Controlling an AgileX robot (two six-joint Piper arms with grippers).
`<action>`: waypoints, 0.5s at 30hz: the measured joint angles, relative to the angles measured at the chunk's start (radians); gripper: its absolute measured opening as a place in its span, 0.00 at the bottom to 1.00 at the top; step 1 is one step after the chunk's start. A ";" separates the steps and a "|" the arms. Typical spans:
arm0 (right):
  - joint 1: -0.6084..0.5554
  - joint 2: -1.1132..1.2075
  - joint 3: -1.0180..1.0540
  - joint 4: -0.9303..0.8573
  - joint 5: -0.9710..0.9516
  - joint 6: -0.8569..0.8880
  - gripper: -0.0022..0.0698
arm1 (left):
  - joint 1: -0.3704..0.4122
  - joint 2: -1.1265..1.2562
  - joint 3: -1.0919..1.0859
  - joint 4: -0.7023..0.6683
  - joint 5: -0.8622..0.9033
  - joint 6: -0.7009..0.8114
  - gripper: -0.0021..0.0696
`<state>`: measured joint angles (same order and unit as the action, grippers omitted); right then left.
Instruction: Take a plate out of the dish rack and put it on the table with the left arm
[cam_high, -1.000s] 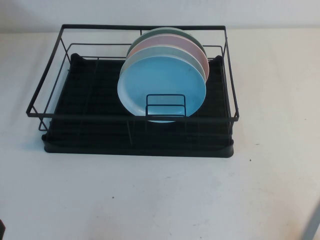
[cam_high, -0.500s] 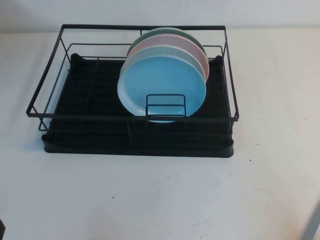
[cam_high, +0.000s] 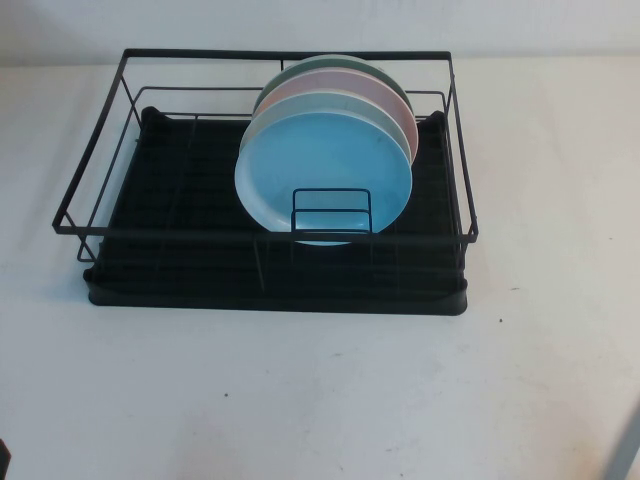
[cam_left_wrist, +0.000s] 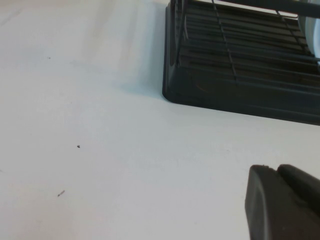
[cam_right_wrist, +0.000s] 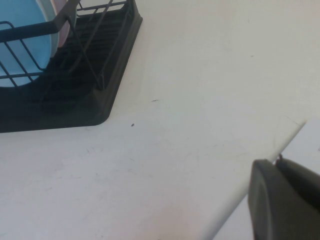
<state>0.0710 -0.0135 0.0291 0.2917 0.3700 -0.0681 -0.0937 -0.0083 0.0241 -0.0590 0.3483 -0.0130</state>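
- The plate (cam_high: 322, 175) you're after is the sky-blue one, standing on edge in the right half of the dish rack (cam_high: 270, 240). It's the nearest of the stack, glossy, round, with a shallow raised rim.
- Right in front of its lower edge sits a small wire loop divider (cam_high: 331, 212). Behind it lean a pale mint-white plate (cam_high: 262, 112), a pink plate (cam_high: 330, 92) and a green plate (cam_high: 335, 66), packed close together.
- The rack is thin black wire over a ribbed black tray base, and the table (cam_high: 320, 390) under it is matte white with a few dark specks.
- Left gripper (cam_left_wrist: 282, 200): low over the table at the near-left, well short of the rack's near-left corner. Only a bit of black housing shows, so I can't tell what the fingers are doing.
- Right gripper (cam_right_wrist: 285, 197): parked near the table's near-right edge, well apart from the rack. Same deal, the finger state isn't visible.
- What could go wrong, I'd guess: that glossy rim may slip in a pinch. Pull it toward you instead of up and it could catch on the loop or the front rail. Grab too deep and you could nab the pale plate too, or shift the whole rack.
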 joint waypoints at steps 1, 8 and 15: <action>0.000 0.000 0.000 0.000 0.000 0.000 0.00 | 0.000 0.000 0.000 0.000 0.000 0.000 0.02; 0.000 0.000 0.000 0.000 0.000 0.000 0.00 | 0.000 0.000 0.000 0.051 -0.046 0.000 0.02; 0.000 0.000 0.000 0.000 0.000 0.000 0.00 | 0.000 0.000 0.000 -0.167 -0.252 -0.210 0.02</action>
<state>0.0710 -0.0135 0.0291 0.2917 0.3700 -0.0681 -0.0937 -0.0083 0.0241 -0.2260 0.0967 -0.2230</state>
